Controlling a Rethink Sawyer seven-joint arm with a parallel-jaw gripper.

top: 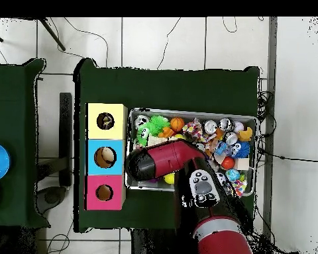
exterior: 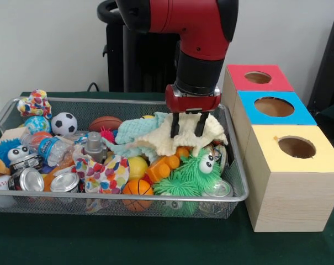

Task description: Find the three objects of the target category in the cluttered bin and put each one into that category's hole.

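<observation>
We see the gripper (exterior: 187, 125) w/ its two black fingers spread, tips pressed down into a pale yellow knitted cloth (exterior: 184, 138) at the right end of the wire mesh bin (exterior: 238, 182); nothing clearly pinched. A mint-green nubby cloth (exterior: 134, 130) lies touching the yellow one on its left. Just below, a green spiky plush (exterior: 190, 175) w/ googly eyes, an orange plastic toy (exterior: 164, 165), a small basketball (exterior: 137, 187). Further left: metal cans (exterior: 28, 179), soccer ball (exterior: 63, 123), brown football (exterior: 105, 122). Beside the bin, wooden boxes w/ round holes: yellow top (exterior: 296, 147), blue (exterior: 274, 107), red (exterior: 258, 78).

Overhead view hides the gripper under the red arm (top: 165, 161); it shows items inside the yellow (top: 106, 121) and blue (top: 105, 157) holes.
</observation>
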